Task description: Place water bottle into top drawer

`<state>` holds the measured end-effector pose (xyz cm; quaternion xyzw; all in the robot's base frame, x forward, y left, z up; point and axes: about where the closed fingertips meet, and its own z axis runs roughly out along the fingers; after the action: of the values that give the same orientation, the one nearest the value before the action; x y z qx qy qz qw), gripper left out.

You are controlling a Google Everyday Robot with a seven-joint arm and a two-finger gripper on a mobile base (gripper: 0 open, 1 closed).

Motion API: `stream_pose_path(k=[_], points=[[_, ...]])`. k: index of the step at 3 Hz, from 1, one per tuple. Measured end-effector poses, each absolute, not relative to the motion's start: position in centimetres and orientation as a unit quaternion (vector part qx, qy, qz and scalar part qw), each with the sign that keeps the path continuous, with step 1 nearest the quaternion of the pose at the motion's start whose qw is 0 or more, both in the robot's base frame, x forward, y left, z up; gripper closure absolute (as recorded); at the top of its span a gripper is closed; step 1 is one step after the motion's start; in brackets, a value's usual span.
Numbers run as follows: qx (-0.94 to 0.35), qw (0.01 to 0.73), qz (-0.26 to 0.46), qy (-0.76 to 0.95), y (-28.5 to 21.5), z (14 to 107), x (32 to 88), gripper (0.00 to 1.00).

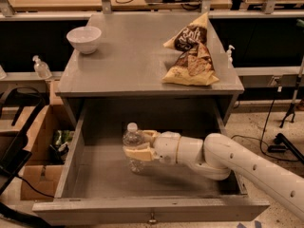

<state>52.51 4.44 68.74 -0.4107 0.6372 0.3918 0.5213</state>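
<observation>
The water bottle (133, 146) is a clear ribbed bottle with a white cap, standing upright inside the open top drawer (71, 160). My gripper (138, 146) reaches in from the right on a white arm and is opening around the bottle's middle. The bottle's base is at or just above the drawer floor; I cannot tell if it touches. The drawer is pulled fully out, with a small metal pull (152, 218) on its front panel.
On the cabinet top (128, 61) sit a white bowl (84, 38) at the left and two chip bags (191, 56) at the right. A small pump bottle (41, 67) stands on a shelf at the left. Cardboard boxes (33, 141) lie on the floor at the left.
</observation>
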Motion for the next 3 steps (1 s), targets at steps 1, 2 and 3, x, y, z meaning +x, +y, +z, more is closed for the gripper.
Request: stream_pose_path(k=[1, 2, 3], points=[[-0.412, 0.521, 0.393, 0.636, 4.62, 68.77, 52.46, 0.63], [-0.413, 0.520, 0.394, 0.635, 4.81, 68.81, 52.41, 0.39], [-0.414, 0.520, 0.395, 0.634, 4.99, 68.85, 52.36, 0.16]])
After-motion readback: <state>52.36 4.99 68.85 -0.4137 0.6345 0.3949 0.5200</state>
